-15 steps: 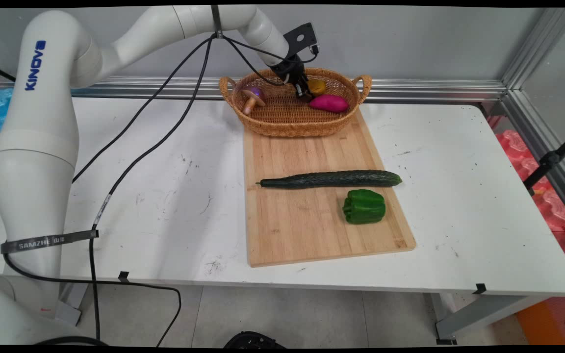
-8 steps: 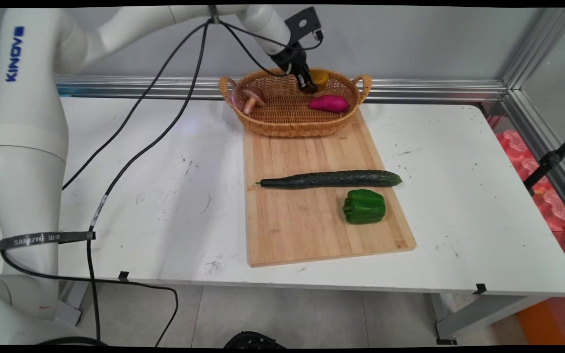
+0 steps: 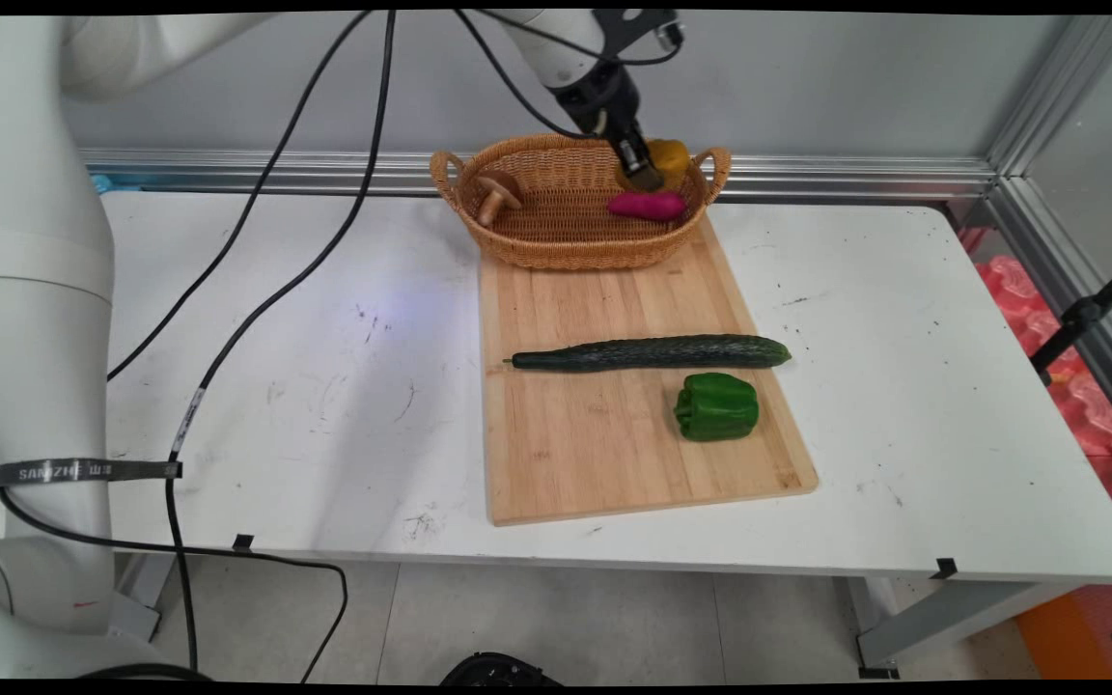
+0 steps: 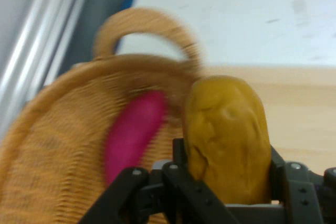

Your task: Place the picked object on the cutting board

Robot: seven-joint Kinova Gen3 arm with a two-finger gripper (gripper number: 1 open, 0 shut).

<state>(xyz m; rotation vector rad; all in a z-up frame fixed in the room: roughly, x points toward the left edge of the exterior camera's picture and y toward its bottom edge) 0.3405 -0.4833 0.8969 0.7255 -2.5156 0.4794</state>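
One basket (image 3: 556, 232) on one wooden board (image 3: 614, 425). In the basket: one mushroom (image 3: 496, 193), one pink yam (image 3: 648, 205). In the gripper: one yellow potato (image 3: 669, 154). On the board: one cucumber (image 3: 653, 352), one green pepper (image 3: 716, 407).

basket (image 3: 566, 208) at board's (image 3: 604, 434) far end, pepper (image 3: 716, 406) before cucumber (image 3: 653, 352)

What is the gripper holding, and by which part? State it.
The gripper holds the yellow-brown potato, clamped by its lower end, above the basket.
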